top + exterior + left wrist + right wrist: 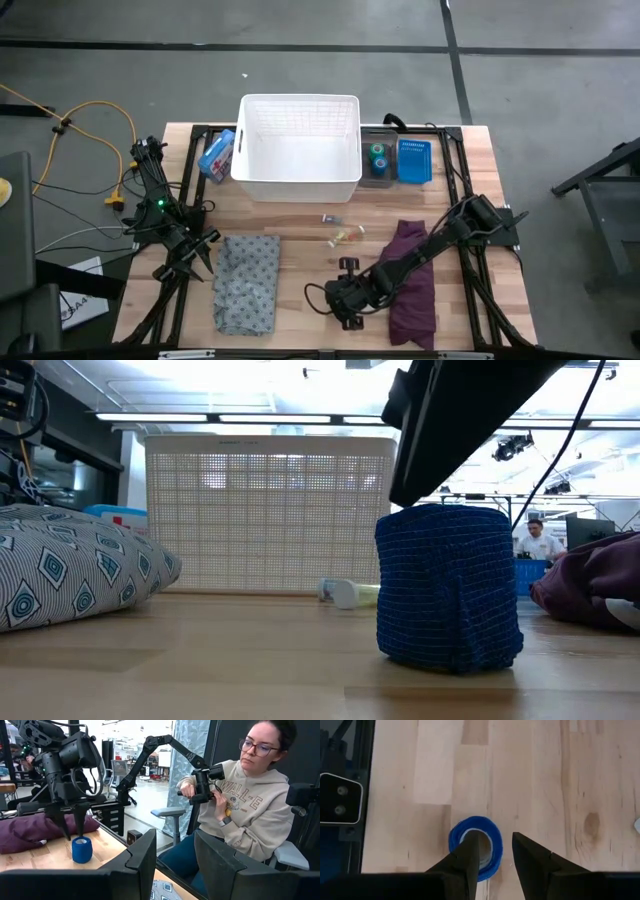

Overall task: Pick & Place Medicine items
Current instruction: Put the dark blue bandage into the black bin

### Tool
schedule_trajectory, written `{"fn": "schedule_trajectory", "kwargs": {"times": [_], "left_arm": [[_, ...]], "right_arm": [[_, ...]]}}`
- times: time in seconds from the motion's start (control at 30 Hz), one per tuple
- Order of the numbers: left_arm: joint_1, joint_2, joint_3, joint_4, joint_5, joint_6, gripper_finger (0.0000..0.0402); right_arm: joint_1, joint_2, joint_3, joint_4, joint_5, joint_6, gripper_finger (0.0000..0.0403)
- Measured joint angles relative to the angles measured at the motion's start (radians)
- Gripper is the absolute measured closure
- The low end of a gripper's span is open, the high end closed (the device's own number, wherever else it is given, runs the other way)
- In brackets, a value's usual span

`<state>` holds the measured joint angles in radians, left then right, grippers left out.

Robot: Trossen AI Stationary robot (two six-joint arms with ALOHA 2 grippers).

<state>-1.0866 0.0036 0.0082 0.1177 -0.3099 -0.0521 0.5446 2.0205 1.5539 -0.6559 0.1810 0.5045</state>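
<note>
So my overhead cam looks straight down on the whole desk [300, 225], while the low one sits right at desk level, super close to the blue roll [448, 588], facing the white basket [265, 510]. My right wrist cam stares down onto that same roll [476, 846], and my left wrist cam catches it from farther off across the desk, looking toward a seated person [250, 800].

Blue tape roll [448, 586] upright on table [250, 660], white basket [268, 510] behind.
</note>
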Motion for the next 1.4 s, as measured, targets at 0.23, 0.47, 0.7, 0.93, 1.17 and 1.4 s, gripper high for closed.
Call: {"fn": "schedule_trajectory", "kwargs": {"times": [0.23,0.47,0.7,0.93,1.17,1.4], "left_arm": [[0.000,0.000,0.000,0.000,0.000,0.000,0.0274],[0.000,0.000,0.000,0.000,0.000,0.000,0.0274],[0.000,0.000,0.000,0.003,0.000,0.000,0.0274],[0.000,0.000,0.000,0.004,0.000,0.000,0.0274],[0.000,0.000,0.000,0.003,0.000,0.000,0.0274],[0.000,0.000,0.000,0.003,0.000,0.000,0.0274]], "right_arm": [[-0.001,0.008,0.000,0.003,-0.001,0.001,0.0298],[-0.001,0.034,-0.001,-0.027,-0.027,0.028,0.0298],[-0.005,0.059,-0.001,-0.018,-0.059,0.046,0.0298],[-0.010,0.068,-0.001,-0.019,-0.079,0.045,0.0298],[-0.010,0.068,-0.001,-0.021,-0.078,0.042,0.0321],[-0.010,0.067,-0.001,-0.021,-0.077,0.042,0.0363]]}}
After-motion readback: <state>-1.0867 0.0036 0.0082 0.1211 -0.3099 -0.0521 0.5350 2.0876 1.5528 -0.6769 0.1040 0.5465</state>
